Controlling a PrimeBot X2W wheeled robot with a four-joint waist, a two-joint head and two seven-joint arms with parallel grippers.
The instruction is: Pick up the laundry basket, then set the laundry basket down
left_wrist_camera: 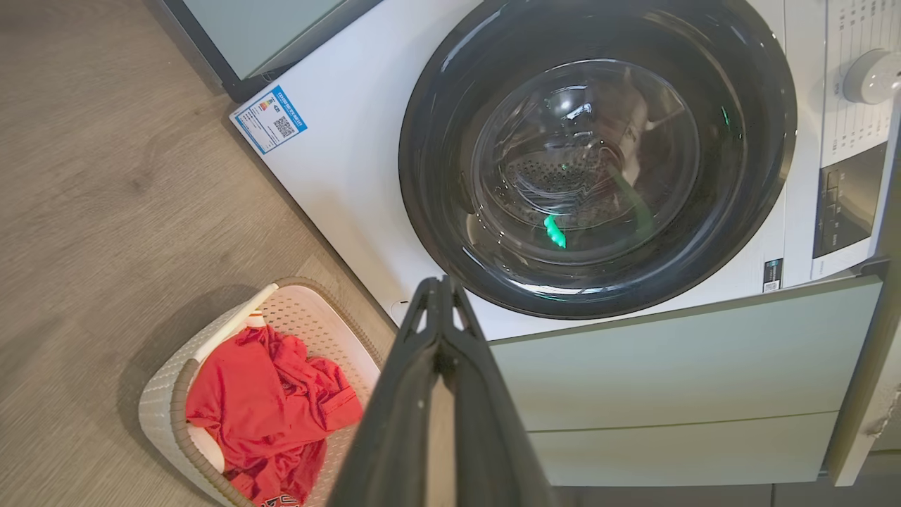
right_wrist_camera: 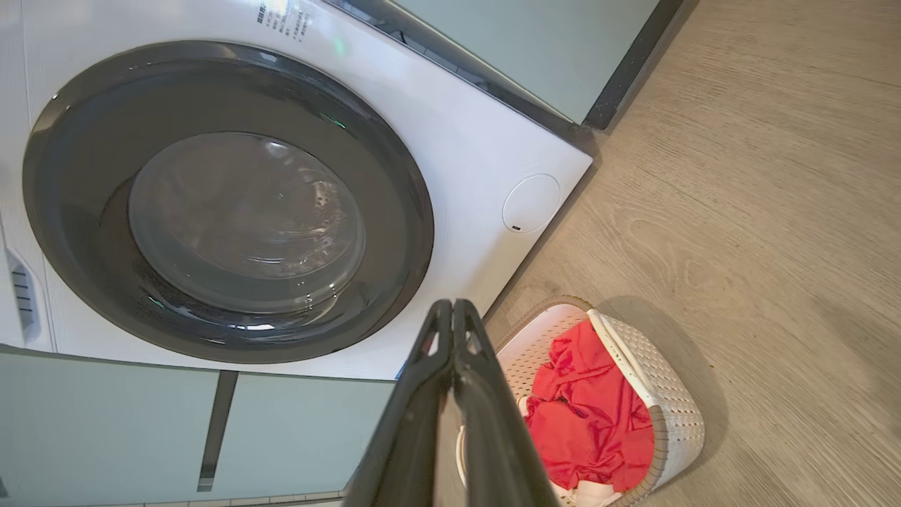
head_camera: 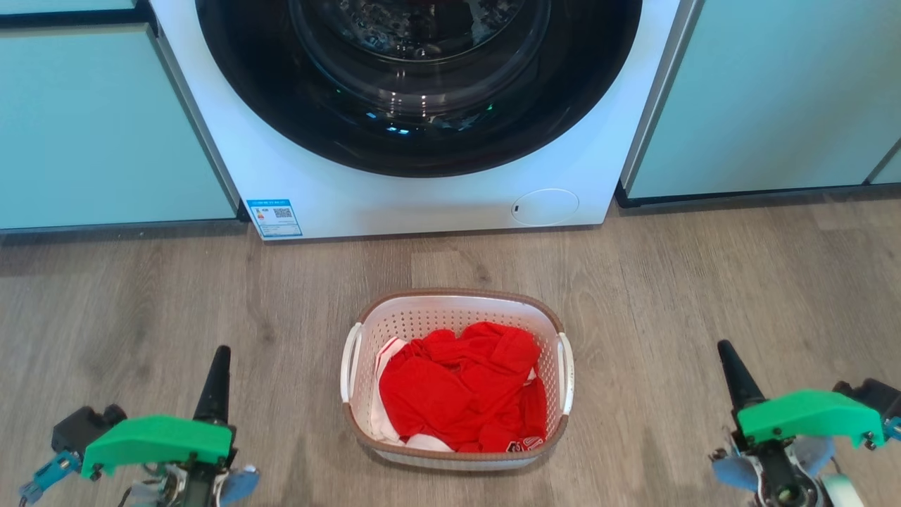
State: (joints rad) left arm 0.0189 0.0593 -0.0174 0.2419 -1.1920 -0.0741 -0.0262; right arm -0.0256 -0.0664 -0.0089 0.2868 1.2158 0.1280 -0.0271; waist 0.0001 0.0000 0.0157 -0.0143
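The laundry basket [head_camera: 563,331] stands on the wooden floor in the middle of the head view, white and perforated with a brown rim and two white side handles. Red clothing [head_camera: 461,387] with some white cloth fills it. It also appears in the left wrist view as the laundry basket [left_wrist_camera: 165,401] and in the right wrist view as the laundry basket [right_wrist_camera: 672,408]. My left gripper [head_camera: 220,355] is shut, well to the basket's left and apart from it. My right gripper [head_camera: 725,352] is shut, well to its right. Both sets of fingers [left_wrist_camera: 440,296] [right_wrist_camera: 450,310] press together with nothing held.
A white front-loading washing machine [head_camera: 422,197] with a dark round door stands just behind the basket. Pale green cabinet fronts [head_camera: 98,127] flank it on both sides. Bare wooden floor [head_camera: 704,282] surrounds the basket.
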